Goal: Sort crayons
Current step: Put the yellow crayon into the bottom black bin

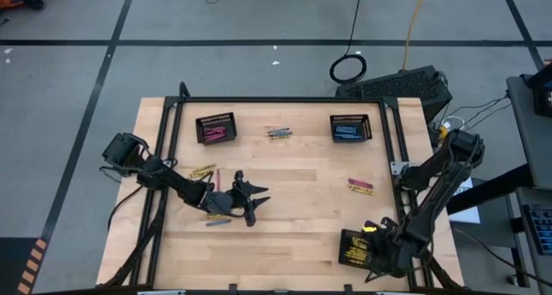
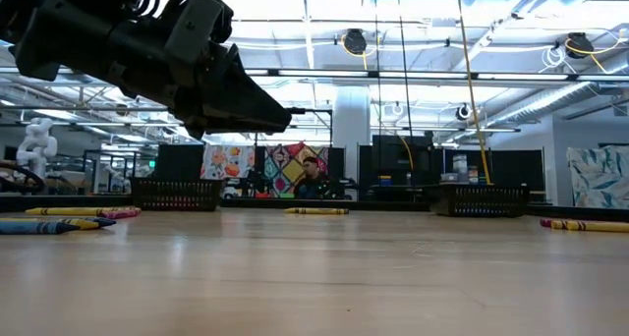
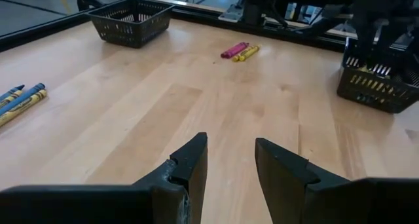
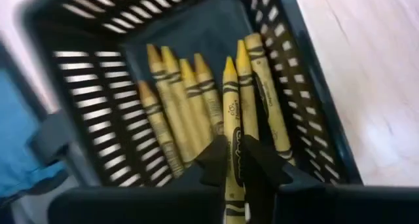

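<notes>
Crayons (image 1: 360, 185) lie scattered in small groups across the wooden table (image 1: 293, 235) seen from above: a pink-and-yellow pair toward 3 o'clock, more (image 1: 278, 133) near 12 o'clock, others (image 1: 203, 171) at 9 o'clock beside the left gripper (image 1: 250, 202). Black baskets sit at 11 o'clock (image 1: 216, 128), 1 o'clock (image 1: 351, 128) and 5 o'clock (image 1: 360, 248), the right gripper (image 1: 373, 241) over the last.

From table height, the left arm hangs above the boards, blue and yellow crayons (image 2: 49, 223) lying below it.

Left wrist camera: the fingers (image 3: 190, 166) stand parted and empty over bare wood.

Right wrist camera: the fingers (image 4: 213, 160) pinch a yellow crayon (image 4: 232, 112) above the yellow crayons (image 4: 177, 99) lying in the basket (image 4: 308, 112).

Judged from this, a yellow drop-off is in hand; the next move calls for letting go cleanly, then fetching another stray.
</notes>
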